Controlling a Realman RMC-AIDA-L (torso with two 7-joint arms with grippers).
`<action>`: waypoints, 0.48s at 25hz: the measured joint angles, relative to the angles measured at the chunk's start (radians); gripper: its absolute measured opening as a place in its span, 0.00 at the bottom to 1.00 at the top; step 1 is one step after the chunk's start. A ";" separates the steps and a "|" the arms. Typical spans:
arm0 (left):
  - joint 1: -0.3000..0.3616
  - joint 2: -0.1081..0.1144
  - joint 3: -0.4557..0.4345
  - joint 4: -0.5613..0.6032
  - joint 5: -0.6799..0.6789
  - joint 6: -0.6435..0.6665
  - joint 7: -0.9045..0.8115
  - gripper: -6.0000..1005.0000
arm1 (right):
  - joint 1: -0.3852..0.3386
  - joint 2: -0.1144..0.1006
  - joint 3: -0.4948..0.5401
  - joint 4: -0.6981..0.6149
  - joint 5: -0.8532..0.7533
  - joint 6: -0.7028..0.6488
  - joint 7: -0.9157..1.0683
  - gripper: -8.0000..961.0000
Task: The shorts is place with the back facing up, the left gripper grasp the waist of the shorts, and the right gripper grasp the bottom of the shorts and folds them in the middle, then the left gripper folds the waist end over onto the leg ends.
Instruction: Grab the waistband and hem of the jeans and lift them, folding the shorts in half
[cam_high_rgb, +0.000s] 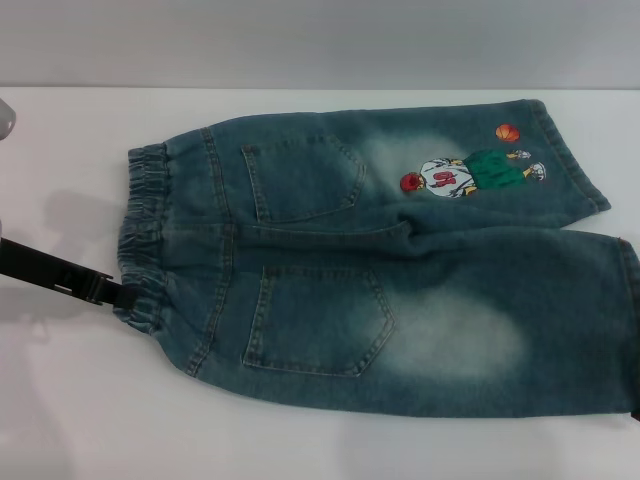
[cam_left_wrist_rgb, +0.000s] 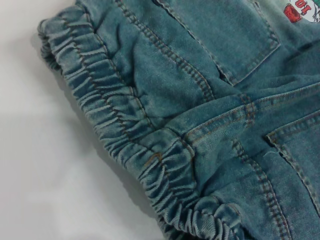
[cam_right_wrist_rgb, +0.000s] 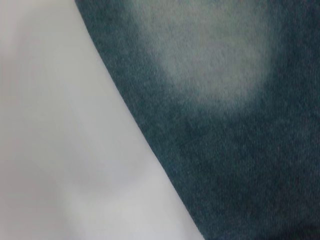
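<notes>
Clearly the denim shorts, flat on the white table back side up, look soft yet thick, and the left gripper, jaws not discernible, is at the gathered waistband, by its edge.

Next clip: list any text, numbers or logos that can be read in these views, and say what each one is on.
"10": red figures on the white jersey of the embroidered basketball player on the shorts, cut off at the edge of the left wrist view.
The same jersey mark in the head view: too small to read.
Back pockets, waistband, table: no text, label or brand shows.
</notes>
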 joint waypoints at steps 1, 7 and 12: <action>0.000 0.000 0.000 -0.001 0.000 0.000 0.000 0.05 | 0.000 0.000 0.000 0.000 0.000 0.000 0.000 0.66; 0.000 0.000 0.000 -0.001 0.000 -0.001 0.000 0.05 | 0.000 0.000 -0.005 0.000 0.000 0.008 -0.003 0.64; 0.000 0.000 0.000 -0.001 0.000 -0.002 0.000 0.05 | -0.007 0.001 -0.054 0.009 0.000 0.026 -0.001 0.53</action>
